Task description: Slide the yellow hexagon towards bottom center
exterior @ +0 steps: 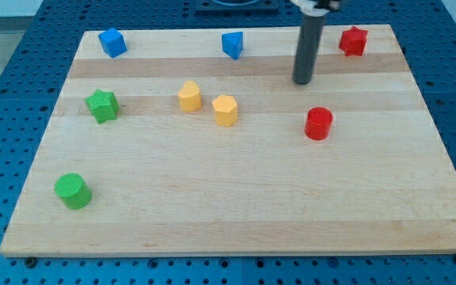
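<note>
The yellow hexagon (225,109) sits on the wooden board (228,206), a little above and left of its middle. A second yellow block (189,96), with a rounder shape, stands just to its upper left, apart from it. My tip (302,81) rests on the board to the upper right of the hexagon, well apart from it. The tip is above and slightly left of the red cylinder (318,123) and touches no block.
A blue block (112,42) is at the top left, a blue triangular block (233,44) at the top middle, a red star (354,40) at the top right. A green star (101,105) is at the left, a green cylinder (73,191) at the lower left.
</note>
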`<state>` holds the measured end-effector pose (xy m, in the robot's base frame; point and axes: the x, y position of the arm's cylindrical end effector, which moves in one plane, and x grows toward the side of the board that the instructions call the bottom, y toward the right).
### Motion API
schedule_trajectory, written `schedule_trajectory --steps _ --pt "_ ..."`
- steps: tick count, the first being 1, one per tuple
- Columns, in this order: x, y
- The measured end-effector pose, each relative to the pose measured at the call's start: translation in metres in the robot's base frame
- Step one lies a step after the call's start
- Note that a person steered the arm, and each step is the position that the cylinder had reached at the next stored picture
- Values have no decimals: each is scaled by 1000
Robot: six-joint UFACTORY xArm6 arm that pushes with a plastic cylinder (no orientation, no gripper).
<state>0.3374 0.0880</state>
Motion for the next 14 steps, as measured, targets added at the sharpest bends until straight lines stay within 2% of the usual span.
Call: schedule_trajectory --steps 1,3,5,9,10,11,14 --pt "11 -52" --pt "21 -90" --pt "36 -103" --pt "156 -102" --pt "163 -101" --pt "113 -102" --pt "136 -129"
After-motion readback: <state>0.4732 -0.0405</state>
